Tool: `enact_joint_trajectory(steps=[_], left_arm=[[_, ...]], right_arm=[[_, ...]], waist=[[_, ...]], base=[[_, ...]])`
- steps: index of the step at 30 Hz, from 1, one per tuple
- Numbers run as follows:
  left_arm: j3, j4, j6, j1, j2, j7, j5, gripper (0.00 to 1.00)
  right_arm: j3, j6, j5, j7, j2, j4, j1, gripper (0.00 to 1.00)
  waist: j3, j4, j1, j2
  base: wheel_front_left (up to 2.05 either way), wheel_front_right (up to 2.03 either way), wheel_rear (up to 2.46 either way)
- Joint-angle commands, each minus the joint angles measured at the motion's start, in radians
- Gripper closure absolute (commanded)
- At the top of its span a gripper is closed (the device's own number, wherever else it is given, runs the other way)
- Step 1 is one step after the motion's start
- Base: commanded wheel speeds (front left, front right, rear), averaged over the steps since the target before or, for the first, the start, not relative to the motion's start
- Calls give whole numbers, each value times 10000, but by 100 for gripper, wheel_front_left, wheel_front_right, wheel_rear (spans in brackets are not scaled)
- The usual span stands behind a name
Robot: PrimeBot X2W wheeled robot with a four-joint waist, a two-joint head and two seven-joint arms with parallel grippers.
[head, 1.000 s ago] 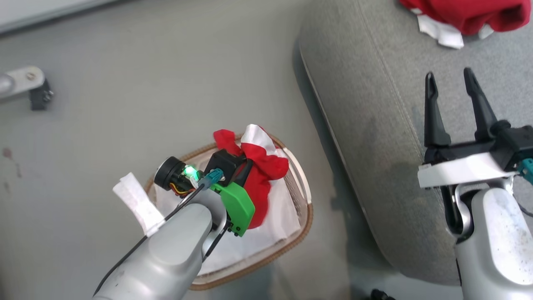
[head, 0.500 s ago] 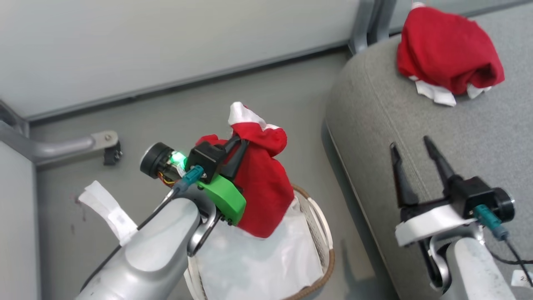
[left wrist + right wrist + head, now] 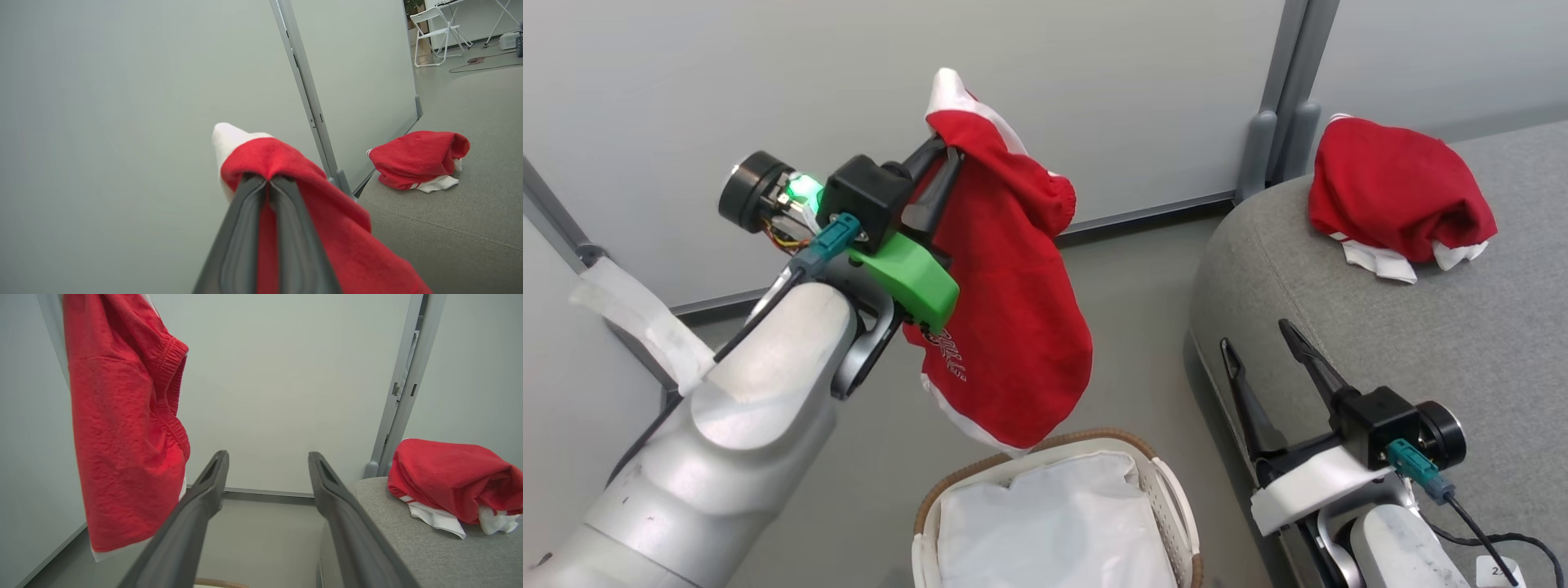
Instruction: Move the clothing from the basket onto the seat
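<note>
Above the basket (image 3: 1168, 502), left end effector (image 3: 943, 155) fully closed, gripping hanging clothing (image 3: 1005, 327)

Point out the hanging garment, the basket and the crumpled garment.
hanging garment (image 3: 1013, 327), head view, red middle panel.
basket (image 3: 1094, 433), head view, brown woven rim.
crumpled garment (image 3: 1396, 196), head view, red top fold.

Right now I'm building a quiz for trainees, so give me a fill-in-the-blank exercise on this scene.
1. The left gripper is shut on a ____ garment that hangs above the basket.
2. The right gripper holds nothing, and its fingers are ____.
3. A second garment lies crumpled on the grey ____.

Missing words: red; open; seat.
</note>
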Motion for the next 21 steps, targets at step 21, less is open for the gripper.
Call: enact_joint_trajectory(steps=[21], left_arm=[[-456, -363, -279, -1185, -575, 384, 13, 100]], right_arm=[[3093, -11, 590, -17, -38, 2193, -2272, 0]], waist=[[-350, 597, 1, 0]], base=[[0, 0, 0]])
